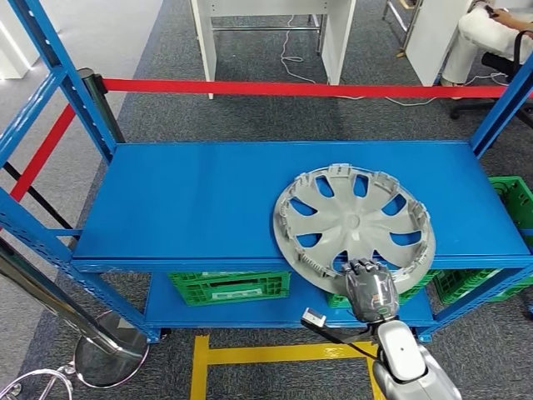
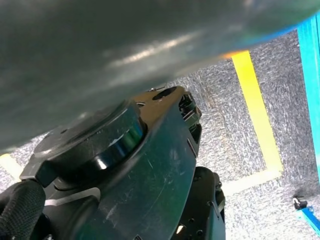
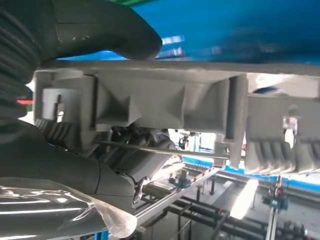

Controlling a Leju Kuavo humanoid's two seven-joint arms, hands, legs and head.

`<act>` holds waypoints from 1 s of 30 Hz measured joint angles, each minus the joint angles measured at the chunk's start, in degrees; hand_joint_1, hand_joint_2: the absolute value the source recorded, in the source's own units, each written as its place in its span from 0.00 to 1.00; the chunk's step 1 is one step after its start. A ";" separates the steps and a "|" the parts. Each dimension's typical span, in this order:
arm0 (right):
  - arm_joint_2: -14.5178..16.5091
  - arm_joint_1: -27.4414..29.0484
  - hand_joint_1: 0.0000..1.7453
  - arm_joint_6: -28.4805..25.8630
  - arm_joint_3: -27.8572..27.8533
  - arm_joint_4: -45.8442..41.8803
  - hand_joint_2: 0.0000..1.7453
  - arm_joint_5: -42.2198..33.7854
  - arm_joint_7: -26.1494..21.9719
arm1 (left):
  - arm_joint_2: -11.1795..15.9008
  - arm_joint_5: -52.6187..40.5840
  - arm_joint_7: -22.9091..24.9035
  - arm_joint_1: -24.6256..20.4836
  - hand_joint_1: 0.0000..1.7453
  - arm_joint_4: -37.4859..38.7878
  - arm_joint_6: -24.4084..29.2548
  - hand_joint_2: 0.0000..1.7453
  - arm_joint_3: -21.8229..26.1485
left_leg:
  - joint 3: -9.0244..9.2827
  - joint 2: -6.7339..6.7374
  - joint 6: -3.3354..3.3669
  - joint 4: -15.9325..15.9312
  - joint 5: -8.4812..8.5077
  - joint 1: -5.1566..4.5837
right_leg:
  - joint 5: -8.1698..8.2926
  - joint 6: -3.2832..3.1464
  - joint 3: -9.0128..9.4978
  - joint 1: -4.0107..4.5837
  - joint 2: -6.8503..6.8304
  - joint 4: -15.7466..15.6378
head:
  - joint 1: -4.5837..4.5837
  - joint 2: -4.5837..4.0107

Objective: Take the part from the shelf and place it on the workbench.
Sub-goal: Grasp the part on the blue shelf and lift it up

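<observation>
Grey moulded plastic, round and spoked with a ring of clips on its rim, the wheel cover [image 1: 354, 223] lies on the right half of the smooth blue metal shelf [image 1: 188, 200], its near edge at about 6 o'clock jutting past the shelf's front lip. Right hand [image 1: 370, 288] grips that overhanging edge; in the right wrist view the thick grey thumb [image 3: 105, 30] lies on one face of the ribbed rim [image 3: 158, 105] and the darker fingers [image 3: 68, 170] on the other. Green slatted crates [image 1: 229, 286] sit on the lower shelf.
</observation>
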 joint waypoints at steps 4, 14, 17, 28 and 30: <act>0.38 1.79 1.00 -0.01 -0.08 -5.85 1.00 0.23 -2.03 | -0.16 0.23 0.26 0.00 0.00 0.00 -0.37 0.00 0.01 | -0.04 0.00 0.00 0.00 0.00 0.00 | 0.00 0.00 -0.02 0.00 -0.01 0.00 | 0.01 0.01; 1.39 5.96 1.00 -0.02 0.40 -28.74 1.00 1.80 -6.80 | -0.57 0.85 1.34 0.09 0.00 0.29 0.27 0.00 0.06 | -0.17 0.03 0.02 -0.01 0.05 0.01 | 0.01 -0.01 -0.16 0.01 0.02 0.01 | 0.01 0.01; 1.50 6.41 1.00 -0.02 1.07 -33.72 1.00 1.53 -7.54 | -1.66 1.71 2.22 -0.03 0.00 0.42 1.94 0.00 0.19 | -0.19 0.04 0.03 0.00 0.06 0.00 | 0.03 0.01 -0.20 -0.01 0.02 0.01 | 0.00 0.01; 1.52 7.17 1.00 0.00 1.97 -40.39 1.00 1.17 -7.93 | -4.01 1.95 2.59 -0.39 0.00 0.47 3.03 0.00 0.22 | -0.26 0.04 0.05 0.00 0.10 -0.03 | 0.11 0.04 -0.28 -0.03 0.05 0.00 | 0.00 0.00; 1.52 7.20 1.00 0.00 1.97 -40.65 1.00 1.17 -7.94 | -4.10 1.95 2.58 -0.42 0.00 0.48 3.03 0.00 0.22 | -0.26 0.04 0.05 0.00 0.11 -0.03 | 0.11 0.04 -0.28 -0.02 0.05 0.00 | 0.00 0.00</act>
